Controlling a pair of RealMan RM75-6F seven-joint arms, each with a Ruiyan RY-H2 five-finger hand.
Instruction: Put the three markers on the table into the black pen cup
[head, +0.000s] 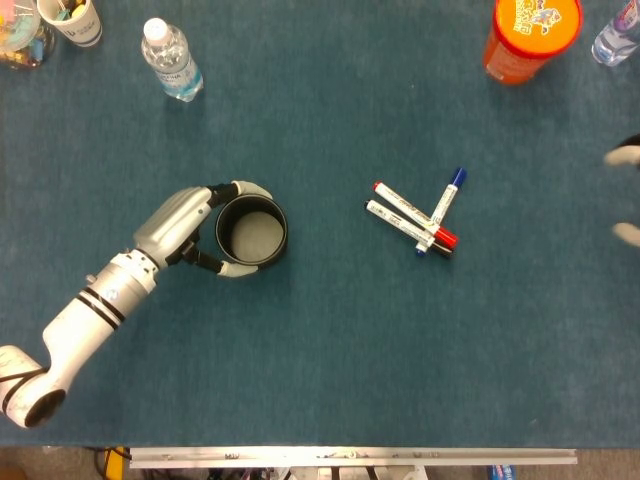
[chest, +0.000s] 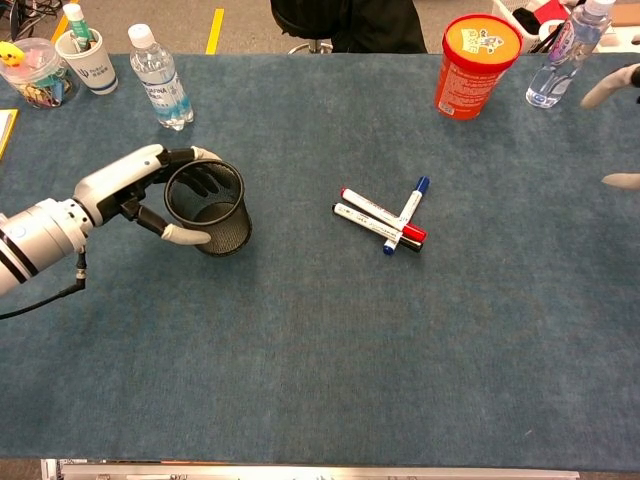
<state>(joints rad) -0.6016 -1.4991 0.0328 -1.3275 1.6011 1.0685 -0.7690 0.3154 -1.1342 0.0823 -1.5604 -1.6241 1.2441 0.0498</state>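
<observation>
My left hand (head: 180, 224) (chest: 135, 184) grips the black mesh pen cup (head: 252, 234) (chest: 222, 222) from its left side, fingers and thumb wrapped round the rim; the cup is held mouth up, a little off the table. Three markers lie crossed in a small pile at centre right: a red-capped marker (head: 405, 211) (chest: 378, 211), a black-capped marker (head: 392, 221) (chest: 362, 222) beside it, and a blue-capped marker (head: 447, 198) (chest: 411, 204) laid across them. Only blurred fingertips of my right hand (head: 626, 156) (chest: 606, 90) show at the right edge, spread apart with nothing between them, well right of the markers.
An orange canister (head: 530, 35) (chest: 476, 63) and a water bottle (chest: 560, 62) stand at the back right. Another water bottle (head: 171, 60) (chest: 158, 78), a white cup of pens (chest: 84, 55) and a clear tub (chest: 30, 72) stand at the back left.
</observation>
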